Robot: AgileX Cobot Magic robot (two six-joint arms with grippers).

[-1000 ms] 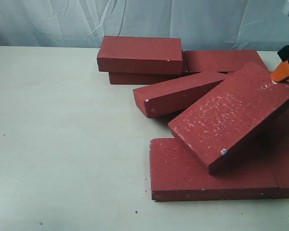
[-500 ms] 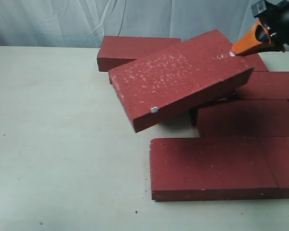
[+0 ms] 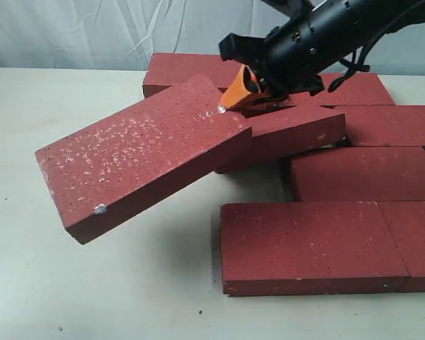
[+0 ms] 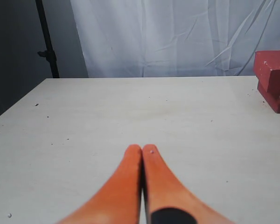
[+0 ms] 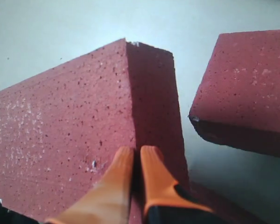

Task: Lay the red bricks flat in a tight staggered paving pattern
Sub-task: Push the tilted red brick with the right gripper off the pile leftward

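A dark red brick [image 3: 142, 163] flecked with white hangs tilted over the table's left half, its low end well above the surface. My right gripper [image 3: 231, 99] pinches its raised far corner, orange fingers close together at the edge between top and side faces [image 5: 136, 151]. The held brick [image 5: 60, 140] fills most of the right wrist view. Several other red bricks lie at the right: two end to end in front [image 3: 304, 244], one behind them [image 3: 361, 173], a slanted one [image 3: 290, 131]. My left gripper [image 4: 142, 149] is shut, empty, over bare table.
More bricks are stacked at the back [image 3: 184, 71], partly hidden by the right arm [image 3: 326, 35]. Another brick [image 5: 247, 88] lies beside the held one in the right wrist view. A brick stack's end [image 4: 273, 84] shows in the left wrist view. Pale table [image 3: 71, 283]; white curtain behind.
The right gripper has swung the brick leftward, from above the right-hand bricks across the pile to over the bare left side. The arm now reaches over the back bricks.
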